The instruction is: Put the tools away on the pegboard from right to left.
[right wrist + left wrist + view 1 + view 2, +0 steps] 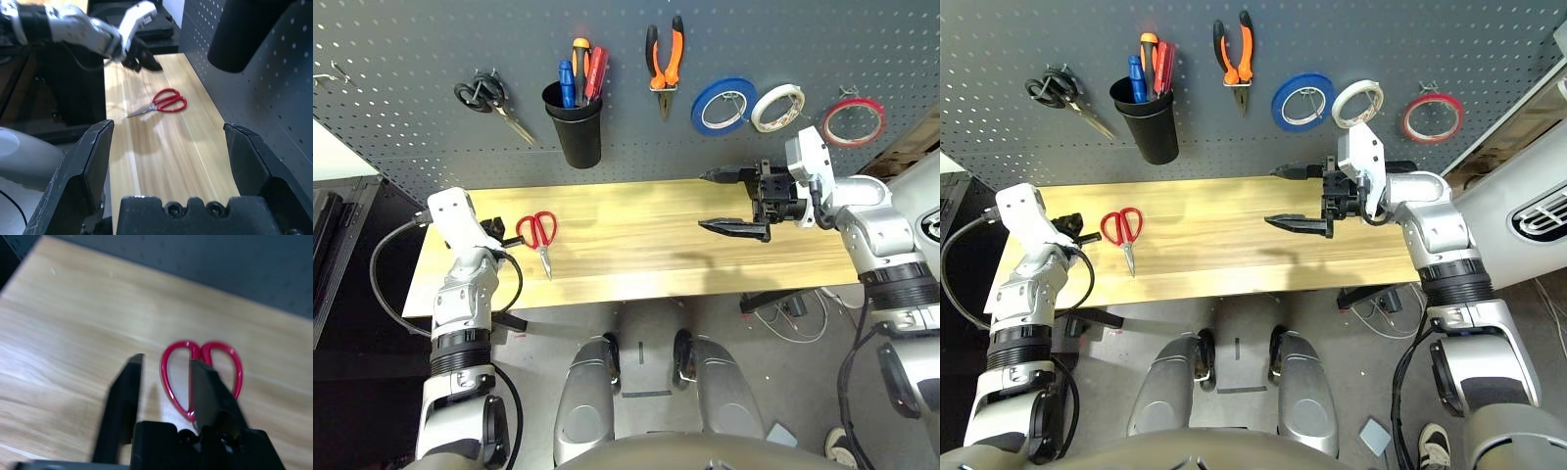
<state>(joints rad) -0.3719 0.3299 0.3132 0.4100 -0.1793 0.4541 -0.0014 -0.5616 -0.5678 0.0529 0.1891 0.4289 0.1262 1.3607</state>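
Observation:
The small red-handled scissors (539, 233) lie flat on the wooden table (646, 245) at its left end, blades pointing toward the front edge. My left gripper (497, 230) is right beside their handles, open; in the left wrist view one red handle loop (175, 377) shows in the gap between the black fingers (126, 391). My right gripper (736, 201) hovers wide open and empty over the right half of the table. On the pegboard (411, 59) hang the red tape ring (853, 121) and the orange-and-black pliers (665, 59). The red-handled screwdriver (596, 70) stands in the black cup (576, 127).
Black-handled scissors (491, 98) hang at the pegboard's left. A blue tape roll (723, 105) and a white tape roll (777, 107) hang between the pliers and the red ring. More tool handles stand in the cup. Cables lie on the floor under the table's right end.

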